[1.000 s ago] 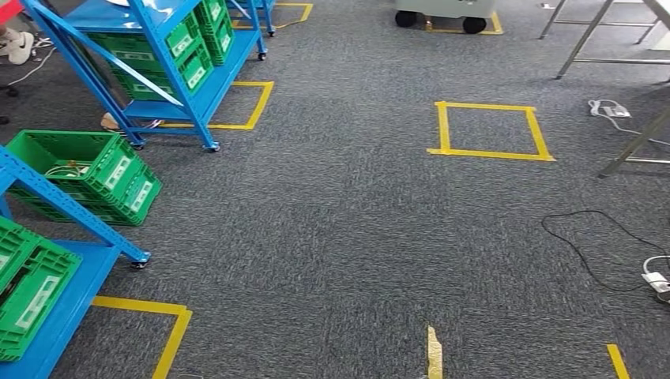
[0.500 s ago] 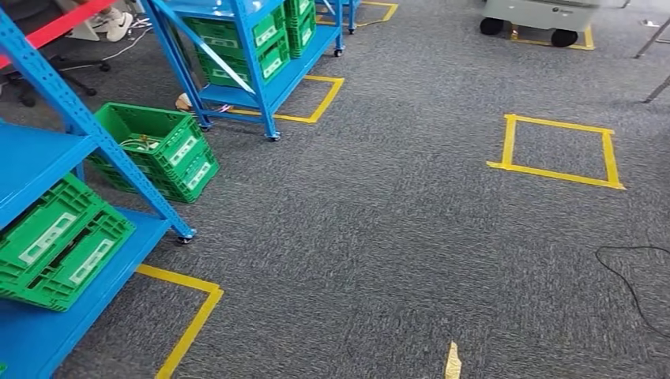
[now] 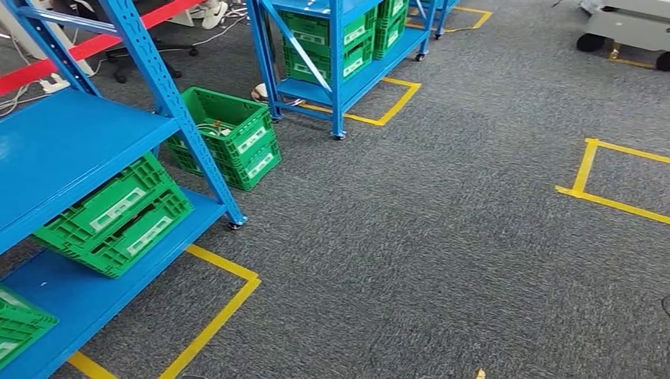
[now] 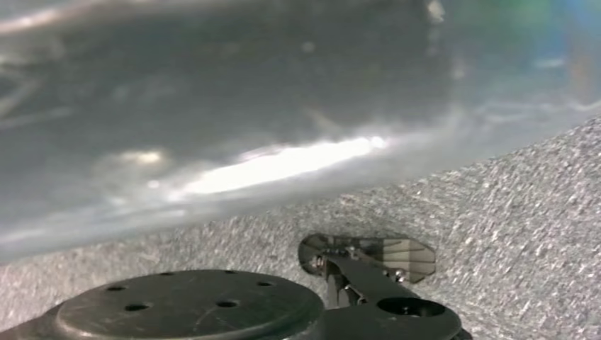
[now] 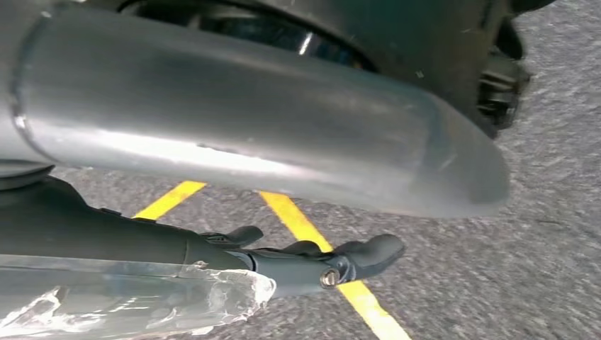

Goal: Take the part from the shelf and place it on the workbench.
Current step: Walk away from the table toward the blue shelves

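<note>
right hand: right hand (image 5: 283, 265) hangs low over the carpet (image 3: 434, 237), dark fingers stretched out and only slightly bent. a clear crinkled film (image 5: 142, 301) lies along it, and i cannot tell whether the hand is grasping it or holds nothing.
left hand: left hand (image 4: 212, 106) is a dark round base with a finger reaching out over the carpet. i cannot tell if it is released or clenched.
key relation: the near shelf (image 3: 63, 150) stands on the robot's left and a little ahead, so the left arm is likely the nearer one. its long edge runs away from the robot, forward and to the right.
part: the part cannot be made out. judging by the task, it sits in one of the green crates on the near shelf, but i cannot tell which.
lower board: one green crate (image 3: 118, 217) lies near the front edge by the front-right post. another, the corner crate (image 3: 16, 324), lies at the nearest end.
floor: yellow tape (image 3: 213, 316) marks a corner just beside the near shelf's front edge.
beyond: a floor crate (image 3: 229, 134) sits just behind the post, then the far shelf (image 3: 336, 63) with more crates.
next move: probably finish facing the near shelf, then raise an arm from its hanging pose.
</note>
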